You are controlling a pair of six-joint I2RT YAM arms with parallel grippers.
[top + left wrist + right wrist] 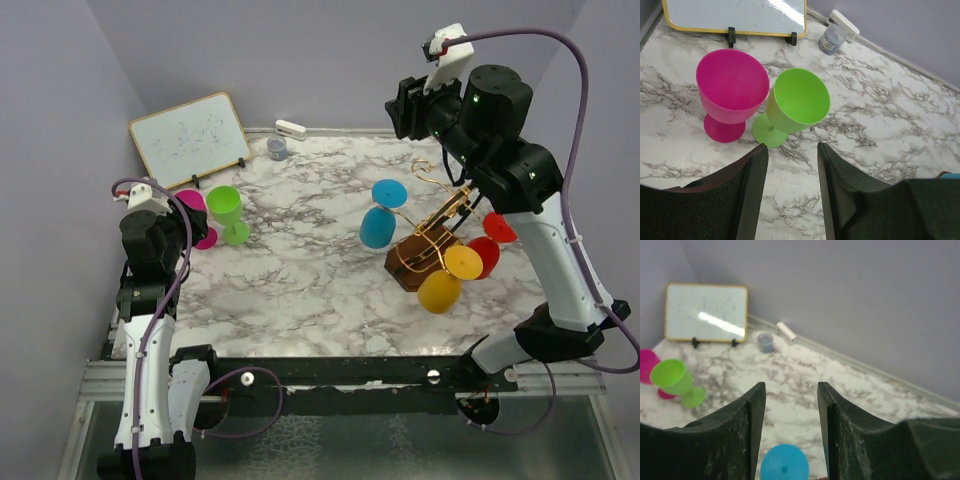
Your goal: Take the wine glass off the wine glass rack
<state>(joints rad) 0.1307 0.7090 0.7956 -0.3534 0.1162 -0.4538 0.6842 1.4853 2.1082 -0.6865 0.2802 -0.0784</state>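
The wine glass rack (428,255) has a dark brown wooden base and curling gold wire arms. A blue glass (380,222), a yellow glass (447,279) and a red glass (490,243) hang upside down on it. The blue glass's foot (784,465) shows low between my right fingers. My right gripper (405,108) is open and empty, high above the rack. A magenta glass (730,92) and a green glass (796,104) stand on the marble table at the left. My left gripper (791,152) is open and empty just in front of them.
A small whiteboard (190,138) leans at the back left. A small grey-blue cup (277,148) and a white eraser (291,129) lie near the back wall. The marble table (300,270) ends at a metal rail in front.
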